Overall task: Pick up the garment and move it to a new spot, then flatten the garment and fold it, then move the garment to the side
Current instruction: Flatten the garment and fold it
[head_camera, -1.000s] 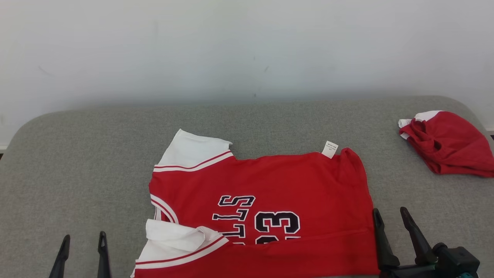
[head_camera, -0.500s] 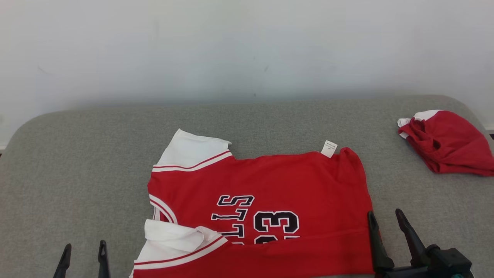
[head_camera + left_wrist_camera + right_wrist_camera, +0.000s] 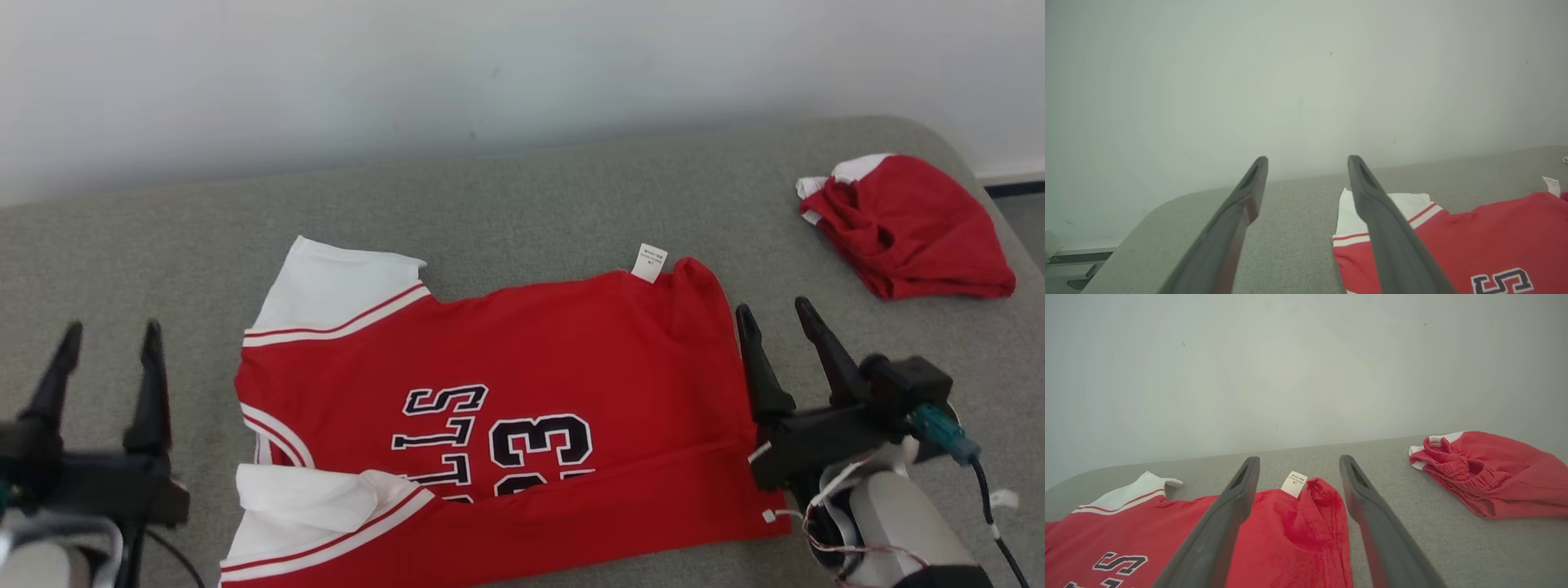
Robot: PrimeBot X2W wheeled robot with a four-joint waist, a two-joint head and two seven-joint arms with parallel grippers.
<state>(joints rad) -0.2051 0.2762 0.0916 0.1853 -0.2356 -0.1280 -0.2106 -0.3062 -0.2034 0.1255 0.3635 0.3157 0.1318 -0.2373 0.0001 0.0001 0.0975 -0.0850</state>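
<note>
The red shirt (image 3: 506, 392) lies spread on the gray table (image 3: 531, 204) between two open, empty hands, the left hand (image 3: 113, 328) and the right hand (image 3: 771, 307). If the right hand, just beside the shirt's edge, pinches only the top layer, the fold could come out crooked.

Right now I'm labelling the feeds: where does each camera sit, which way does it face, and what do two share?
Head: on the head, facing forward and down at the jersey on the cushion; left pincer and right pincer show, open.
Left wrist: on that wrist, facing the wall past the jersey's sleeve; its fingers show.
Right wrist: on that wrist, facing the label and shorts; its fingers show.
Shared: head and right wrist both show the shorts.
</note>
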